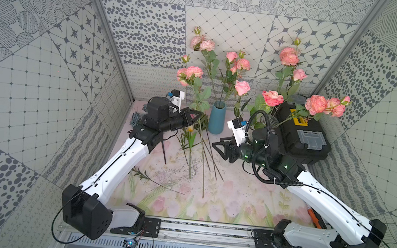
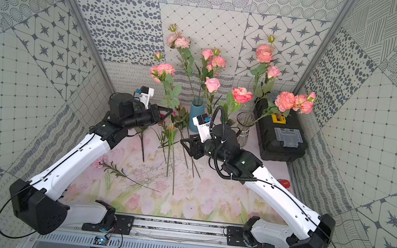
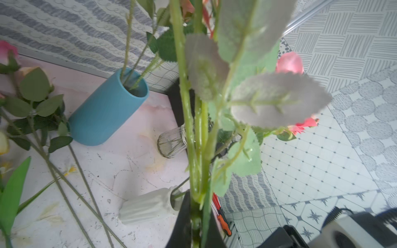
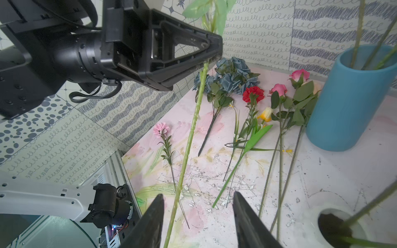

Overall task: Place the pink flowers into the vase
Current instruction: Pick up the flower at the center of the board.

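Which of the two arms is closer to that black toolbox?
The right. Its forearm lies right beside the black toolbox, with the right gripper pointing away toward the middle. The left gripper, shut on a pink flower, is farther off, beyond the blue vase.

The 2 arms rise from the near rail and slant in toward the far middle. The left arm point(image 1: 118, 161) comes from the near left, wrist level, with its tool point(image 1: 199, 114) pointing right and its jaws pinched tight on a pink flower stem point(image 4: 193, 128). The right arm point(image 1: 322, 200) comes from the near right. Its tool point(image 1: 214, 145) points left, nearer than the left one, and its jaws stand parted with that stem passing just beyond their tips.
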Robot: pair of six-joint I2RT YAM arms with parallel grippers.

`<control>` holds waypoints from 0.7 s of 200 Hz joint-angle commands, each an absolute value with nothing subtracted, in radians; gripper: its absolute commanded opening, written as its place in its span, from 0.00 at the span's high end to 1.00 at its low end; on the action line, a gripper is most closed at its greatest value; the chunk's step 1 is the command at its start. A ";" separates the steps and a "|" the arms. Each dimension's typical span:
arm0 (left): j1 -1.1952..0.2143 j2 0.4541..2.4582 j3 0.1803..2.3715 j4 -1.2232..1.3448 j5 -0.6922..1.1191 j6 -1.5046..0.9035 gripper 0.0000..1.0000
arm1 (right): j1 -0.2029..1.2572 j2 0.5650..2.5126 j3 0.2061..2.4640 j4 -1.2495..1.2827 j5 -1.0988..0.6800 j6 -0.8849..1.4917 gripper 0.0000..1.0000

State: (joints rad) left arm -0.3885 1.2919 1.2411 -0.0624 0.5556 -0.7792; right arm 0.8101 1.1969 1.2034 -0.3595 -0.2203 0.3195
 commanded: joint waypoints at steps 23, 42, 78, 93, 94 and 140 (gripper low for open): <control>-0.450 1.277 1.273 0.088 0.742 -0.765 1.00 | 0.822 1.228 1.268 -0.288 -0.222 0.342 0.49; -0.462 1.274 1.273 0.084 0.742 -0.760 1.00 | 0.822 1.238 1.277 -0.285 -0.195 0.348 0.49; -0.471 1.264 1.267 0.075 0.734 -0.754 1.00 | 0.821 1.263 1.300 -0.284 -0.206 0.358 0.50; -0.472 1.261 1.267 0.076 0.733 -0.750 1.00 | 0.821 1.274 1.308 -0.285 -0.218 0.362 0.52; -0.471 1.262 1.267 0.076 0.732 -0.751 1.00 | 0.821 1.274 1.308 -0.286 -0.220 0.362 0.52; -0.471 1.259 1.271 0.071 0.703 -0.741 1.00 | 0.823 1.287 1.315 -0.312 -0.238 0.361 0.62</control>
State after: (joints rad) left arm -0.4675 1.2678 1.2564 -0.0048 0.6914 -0.7734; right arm 0.8181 1.2774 1.2819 -0.3256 -0.2256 0.3534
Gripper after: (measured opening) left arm 0.070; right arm 0.413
